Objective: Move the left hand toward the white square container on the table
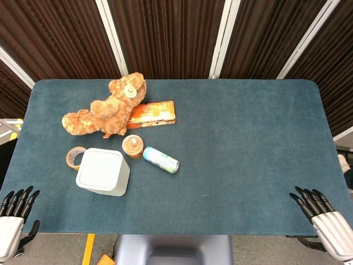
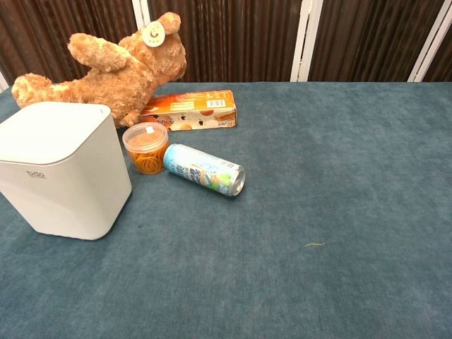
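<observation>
The white square container [image 1: 103, 171] stands upright on the table's near left part; the chest view shows it large at the left [image 2: 60, 168]. My left hand [image 1: 14, 221] sits at the bottom left corner of the head view, off the table's front edge, fingers spread and holding nothing, well to the left of and nearer than the container. My right hand [image 1: 324, 218] is at the bottom right corner, fingers also apart and empty. Neither hand appears in the chest view.
A brown teddy bear [image 1: 107, 107] lies behind the container, with an orange box [image 1: 151, 114] beside it. A small orange-lidded cup [image 1: 132, 146], a lying can [image 1: 161, 159] and a tape roll [image 1: 74, 157] crowd around the container. The blue table [image 1: 248, 143] stretches right.
</observation>
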Tool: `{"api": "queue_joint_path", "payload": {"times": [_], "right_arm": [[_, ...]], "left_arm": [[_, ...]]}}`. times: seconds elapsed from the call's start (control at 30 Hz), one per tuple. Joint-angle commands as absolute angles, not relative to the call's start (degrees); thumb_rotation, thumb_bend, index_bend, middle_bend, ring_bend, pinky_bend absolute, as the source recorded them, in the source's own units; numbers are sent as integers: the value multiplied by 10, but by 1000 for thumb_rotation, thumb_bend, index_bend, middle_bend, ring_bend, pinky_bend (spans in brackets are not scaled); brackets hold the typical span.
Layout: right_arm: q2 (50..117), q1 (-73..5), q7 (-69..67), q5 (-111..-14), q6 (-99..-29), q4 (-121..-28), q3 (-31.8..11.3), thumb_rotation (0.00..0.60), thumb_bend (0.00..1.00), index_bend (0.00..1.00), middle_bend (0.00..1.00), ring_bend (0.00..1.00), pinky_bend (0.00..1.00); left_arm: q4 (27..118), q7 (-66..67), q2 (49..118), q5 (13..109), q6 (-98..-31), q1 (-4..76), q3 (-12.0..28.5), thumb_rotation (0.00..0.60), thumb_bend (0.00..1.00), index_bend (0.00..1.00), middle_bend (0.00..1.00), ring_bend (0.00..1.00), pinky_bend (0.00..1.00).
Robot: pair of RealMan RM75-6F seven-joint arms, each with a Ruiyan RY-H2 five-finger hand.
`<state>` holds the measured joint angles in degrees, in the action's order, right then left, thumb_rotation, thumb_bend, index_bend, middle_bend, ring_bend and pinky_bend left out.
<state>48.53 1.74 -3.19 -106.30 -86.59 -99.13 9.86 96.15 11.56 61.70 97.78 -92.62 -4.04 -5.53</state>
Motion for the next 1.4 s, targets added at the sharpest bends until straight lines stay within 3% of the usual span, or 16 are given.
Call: {"api": "queue_joint_path", "payload": {"times": [0.03,0.17,0.23,0.3,0.33,0.43,0.47,0.53,0.67,0.8,1.03,1.3,1.4], "right_arm": [[483,17,-32,-1062,-869,-993,99,600,122,0,0,0,0],[478,25,-40,-1071,-888,-995,102,600,122,0,0,0,0],[477,30,-53,-1081,-912,-988,102,600,122,0,0,0,0],[481,35,-60,-1082,-931,-980,97,600,122,0,0,0,0],[482,36,-61,-1083,-934,-977,96,600,122,0,0,0,0],[483,37,-63,-1082,-936,-974,96,600,122,0,0,0,0],[482,36,-67,-1080,-933,-973,97,600,123,0,0,0,0],[484,29,-61,-1077,-909,-978,100,600,122,0,0,0,0],[482,22,-59,-1089,-891,-985,110,600,123,0,0,0,0],[481,19,-59,-1095,-879,-988,116,600,122,0,0,0,0],[481,6,-37,-1093,-834,-999,126,600,122,0,0,0,0],[479,8,-40,-1085,-844,-999,123,600,122,0,0,0,0],[479,8,-40,-1086,-847,-999,123,600,122,0,0,0,0]], "left_arm": [[963,115,616,984,-918,-36,-57,600,462,0,0,0,10],[962,95,621,1000,-912,-27,-59,600,462,0,0,0,40],[959,96,635,1003,-914,-24,-53,600,463,0,22,39,144],[954,115,654,1013,-922,-19,-42,600,467,0,296,345,455],[955,118,659,1013,-920,-18,-41,600,477,0,525,577,665],[967,116,666,1016,-909,-13,-44,600,507,0,884,903,934],[984,110,670,1021,-893,-3,-47,600,525,0,958,966,984],[1043,102,658,1003,-833,25,-49,600,613,0,1000,1000,1000],[1087,130,644,968,-784,54,-32,600,826,0,1000,1000,1000],[1104,159,657,928,-750,73,-16,600,914,0,1000,1000,1000],[1120,223,683,867,-707,107,9,600,928,7,1000,1000,1000],[1113,258,688,797,-654,125,-7,600,925,48,1000,1000,1000],[1112,250,694,800,-664,124,-8,600,898,42,1000,1000,1000]]}}
